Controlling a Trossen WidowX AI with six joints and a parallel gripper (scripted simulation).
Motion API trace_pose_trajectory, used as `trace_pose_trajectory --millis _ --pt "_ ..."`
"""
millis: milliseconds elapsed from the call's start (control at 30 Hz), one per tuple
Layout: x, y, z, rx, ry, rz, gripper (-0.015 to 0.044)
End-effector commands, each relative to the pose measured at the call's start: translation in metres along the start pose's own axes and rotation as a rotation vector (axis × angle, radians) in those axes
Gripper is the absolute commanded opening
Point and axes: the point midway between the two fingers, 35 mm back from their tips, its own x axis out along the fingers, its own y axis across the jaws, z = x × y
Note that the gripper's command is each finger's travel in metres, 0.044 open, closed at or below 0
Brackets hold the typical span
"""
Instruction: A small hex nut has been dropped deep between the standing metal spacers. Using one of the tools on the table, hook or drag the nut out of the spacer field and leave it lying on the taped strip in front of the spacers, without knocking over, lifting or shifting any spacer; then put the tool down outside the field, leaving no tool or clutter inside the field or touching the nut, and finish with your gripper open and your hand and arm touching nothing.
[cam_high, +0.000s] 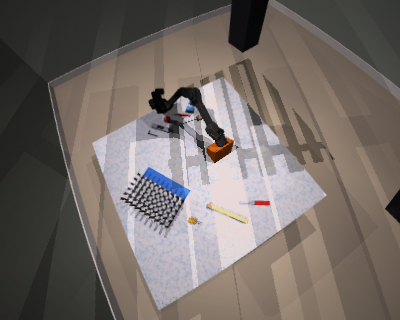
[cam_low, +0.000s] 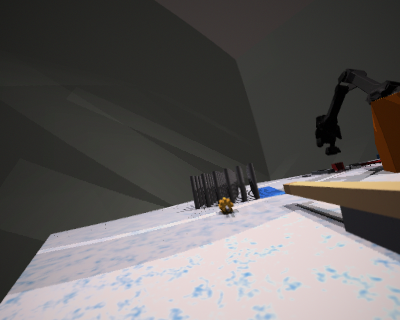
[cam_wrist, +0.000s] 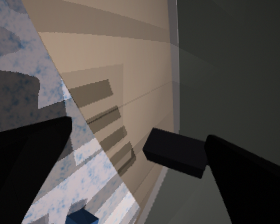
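Observation:
My gripper is open and empty, raised high beyond the mat's back-left edge and away from the spacers. Dark spacers stand in dense rows at the left of the mat. A blue taped strip runs along their arm-facing side. I cannot make out the nut in any view. A thin dark tool with a light end lies near the arm. A red-handled tool and a long yellow stick lie at the front right.
A small yellow object lies beside the spacers. A red object, a red stick, a blue block and dark pieces lie below the arm. The orange base stands mid-mat.

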Motion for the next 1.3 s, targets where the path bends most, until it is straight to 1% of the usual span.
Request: trace_pose_trajectory --millis 0,133,300,433,567,700,833,967,1100,1167,1267 --pt "-0.027 0.043 0.025 0.032 -0.143 0.092 0.0440" --pt "-0.071 0.087 0.051 0.090 -0.315 0.220 0.0440" --pt "-0.137 0.139 0.072 0.160 -0.511 0.412 0.0440" --pt "-0.197 0.175 0.079 0.210 -0.648 0.587 0.0440" --pt "-0.261 0.206 0.075 0.251 -0.765 0.781 0.0440" --pt "-0.326 0.231 0.061 0.277 -0.859 0.992 0.0440" --pt "-0.390 0.251 0.036 0.283 -0.928 1.216 0.0440" --pt "-0.451 0.263 0.000 0.268 -0.967 1.449 0.0440" --pt "-0.505 0.269 -0.045 0.226 -0.973 1.687 0.0440" --pt "-0.521 0.270 -0.061 0.206 -0.967 1.764 0.0440" --pt "-0.522 0.270 -0.063 0.204 -0.966 1.773 0.0440"
